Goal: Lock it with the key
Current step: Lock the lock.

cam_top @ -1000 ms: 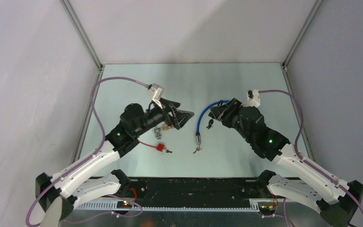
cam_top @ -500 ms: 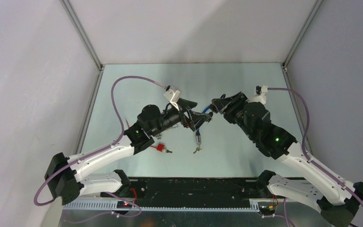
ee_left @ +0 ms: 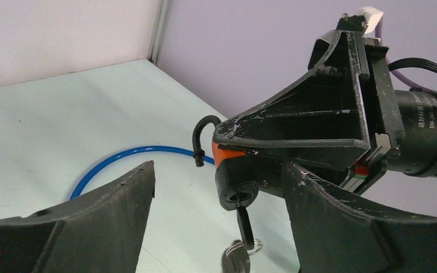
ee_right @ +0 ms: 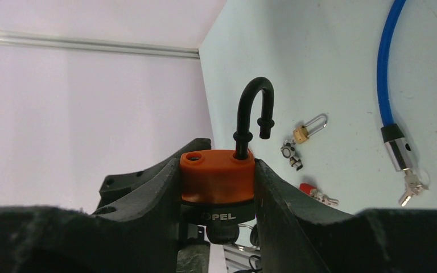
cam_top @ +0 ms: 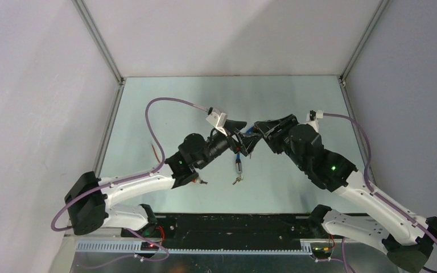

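An orange and black padlock (ee_right: 217,179) with its black shackle (ee_right: 250,108) open is clamped between my right gripper's (ee_right: 217,165) fingers (ee_right: 284,199), held above the table. In the left wrist view the padlock (ee_left: 236,182) faces me bottom first. A black-headed key (ee_left: 244,222) sits in its keyhole and hangs down with a ring and a second key. My left gripper (ee_left: 219,170) is open, one finger (ee_left: 119,216) on each side of the key and not touching it. In the top view both grippers meet at mid-table around the padlock (cam_top: 249,138).
A blue cable lock (ee_right: 384,74) lies on the table with its metal end and keys (ee_right: 407,187) nearby. A small brass padlock (ee_right: 307,129), a small silver part (ee_right: 290,153) and a red-tagged key (ee_right: 316,194) also lie on the table. Walls enclose three sides.
My left arm has swung right and forward, bringing its open gripper up to the padlock. My right gripper has lifted and turned the padlock towards it.
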Controlling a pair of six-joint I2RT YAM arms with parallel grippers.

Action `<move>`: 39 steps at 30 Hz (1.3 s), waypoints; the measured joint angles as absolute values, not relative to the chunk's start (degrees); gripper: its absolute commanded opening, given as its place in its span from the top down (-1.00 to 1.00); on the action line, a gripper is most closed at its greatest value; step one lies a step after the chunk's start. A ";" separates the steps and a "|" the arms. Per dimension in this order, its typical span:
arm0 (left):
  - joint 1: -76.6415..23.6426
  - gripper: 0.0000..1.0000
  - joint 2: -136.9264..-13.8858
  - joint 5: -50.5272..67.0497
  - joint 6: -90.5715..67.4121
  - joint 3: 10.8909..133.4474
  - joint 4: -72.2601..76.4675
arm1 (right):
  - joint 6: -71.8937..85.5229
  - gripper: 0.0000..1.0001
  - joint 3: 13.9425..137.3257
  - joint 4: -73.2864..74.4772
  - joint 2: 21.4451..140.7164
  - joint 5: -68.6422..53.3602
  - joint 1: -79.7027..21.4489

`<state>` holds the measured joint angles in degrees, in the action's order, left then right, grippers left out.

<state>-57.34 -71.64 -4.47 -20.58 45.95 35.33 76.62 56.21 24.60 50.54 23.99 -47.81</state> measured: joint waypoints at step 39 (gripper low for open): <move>-47.31 1.00 -70.78 10.24 -27.51 53.43 15.07 | 34.81 -0.81 50.19 11.88 39.72 -11.29 -25.50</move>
<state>-47.31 -70.78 10.24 -27.51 53.43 15.07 34.81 50.19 11.88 39.72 -11.29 -25.50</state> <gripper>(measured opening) 0.290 0.931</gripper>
